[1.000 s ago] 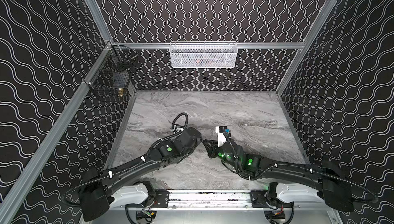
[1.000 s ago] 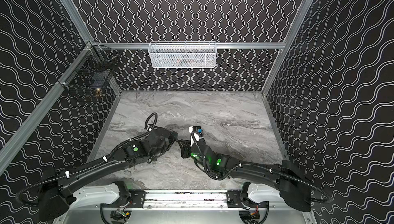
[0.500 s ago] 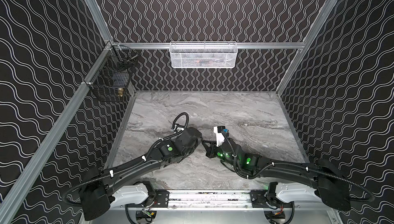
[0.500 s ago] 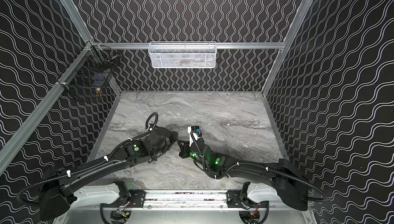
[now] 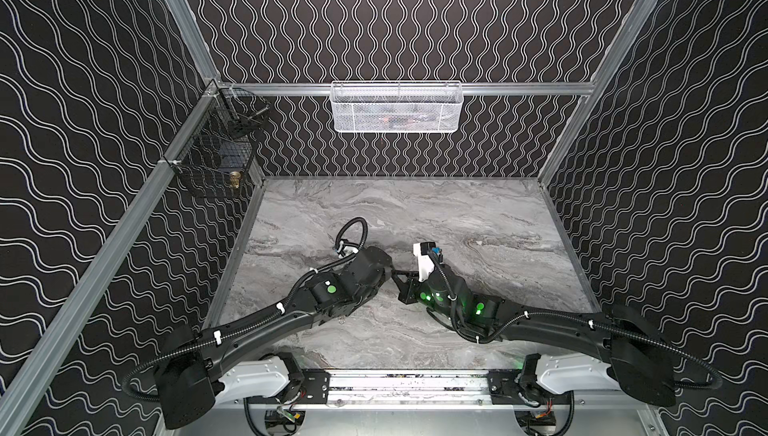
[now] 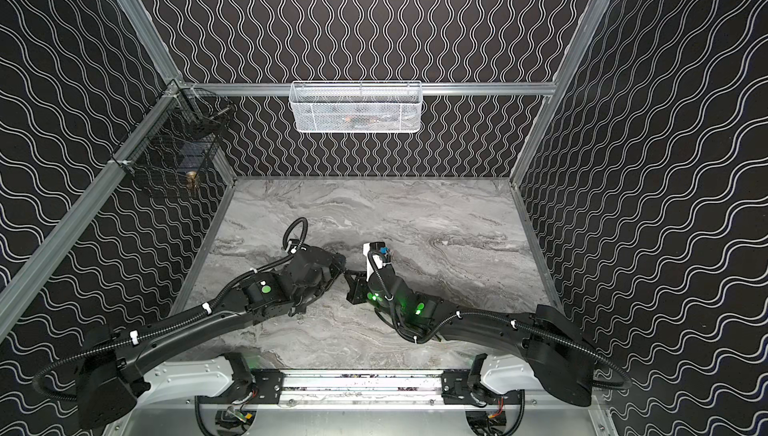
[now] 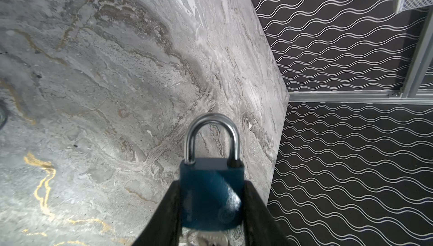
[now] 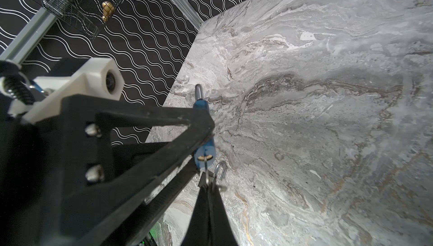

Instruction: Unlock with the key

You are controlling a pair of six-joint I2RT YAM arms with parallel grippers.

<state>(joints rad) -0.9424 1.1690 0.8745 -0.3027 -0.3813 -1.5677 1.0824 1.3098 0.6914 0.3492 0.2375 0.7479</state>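
Padlock (image 7: 210,195), blue-bodied, is clamped across its flanks by the left tool (image 7: 212,186), whose jaws stand part open at the body's width. It sits at about the middle of the worktop (image 5: 457,214), with the left arm reaching in from 8 o'clock and the right from 4 o'clock. The right tool (image 8: 208,187) is fully closed on the key (image 8: 206,172). The blade appears seated in the brass keyway. Insertion looks done; the turn comes next, a roll about the blade's axis while the left grip resists. Only the left wrist view shows the shackle (image 7: 212,118) face-on, both legs seated. Only the right wrist view shows the keyway. Both top views hide padlock and key.
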